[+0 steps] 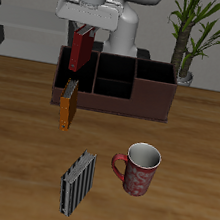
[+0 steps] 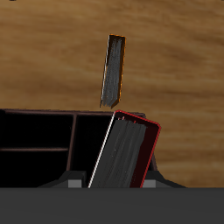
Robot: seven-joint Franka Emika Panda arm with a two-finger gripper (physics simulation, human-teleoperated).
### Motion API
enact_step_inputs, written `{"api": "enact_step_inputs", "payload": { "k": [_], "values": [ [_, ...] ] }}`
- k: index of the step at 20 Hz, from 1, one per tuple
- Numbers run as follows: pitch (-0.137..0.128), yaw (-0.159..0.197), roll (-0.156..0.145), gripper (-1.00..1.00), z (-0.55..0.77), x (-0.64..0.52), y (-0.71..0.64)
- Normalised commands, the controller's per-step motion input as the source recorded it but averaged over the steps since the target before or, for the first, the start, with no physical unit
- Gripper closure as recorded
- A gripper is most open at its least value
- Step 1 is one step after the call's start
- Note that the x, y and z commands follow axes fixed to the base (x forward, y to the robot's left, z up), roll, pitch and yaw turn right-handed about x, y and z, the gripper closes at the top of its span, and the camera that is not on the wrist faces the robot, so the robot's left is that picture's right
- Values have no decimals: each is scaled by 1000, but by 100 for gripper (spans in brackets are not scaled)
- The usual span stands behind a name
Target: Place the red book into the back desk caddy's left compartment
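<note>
- The red book (image 1: 82,49) is hanging upright in my gripper (image 1: 85,27), held by its top edge above the end of the back desk caddy (image 1: 115,82) — it is clear of the table and, as far as I can judge, not yet down inside any section.
- The jaws are closing on the book's covers, only as wide apart as the book is thick; in the wrist view the red book (image 2: 127,150) is filling the space right under the camera, tilted a little, with its pale page edge showing.
- The left compartment (image 1: 71,78) is lying just below the book in the exterior view, the dark slot at the caddy's end next to the small middle cells.
- I am reading this as the lowering step: pick-up is done, insertion is not.
- The next move is calling for a straight descent with the book squared to the slot's walls — the tilt I am seeing in the wrist view could catch the caddy's rim or a partition.
- The thin orange book (image 1: 68,108) is standing upright on the table a little in front of that end, so I am wanting to keep the descent behind the front wall.
- The grey striped book (image 1: 76,184) and the mug (image 1: 140,169) are sitting well apart, nearer the table's front edge, and are not mattering here.
</note>
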Motion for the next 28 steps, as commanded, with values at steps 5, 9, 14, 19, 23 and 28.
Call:
{"api": "enact_step_inputs", "payload": {
  "k": [5, 9, 14, 19, 23, 28],
  "values": [
    [19, 4, 25, 100, -138, -15, 87],
    [21, -22, -10, 100, -142, 46, -59],
    [14, -6, -5, 100, -144, 28, -47],
    [32, -18, -9, 100, -174, 3, -34],
    [11, -10, 1, 100, -85, -22, -2],
    [17, -4, -4, 100, -156, 28, -28]
  ]
}}
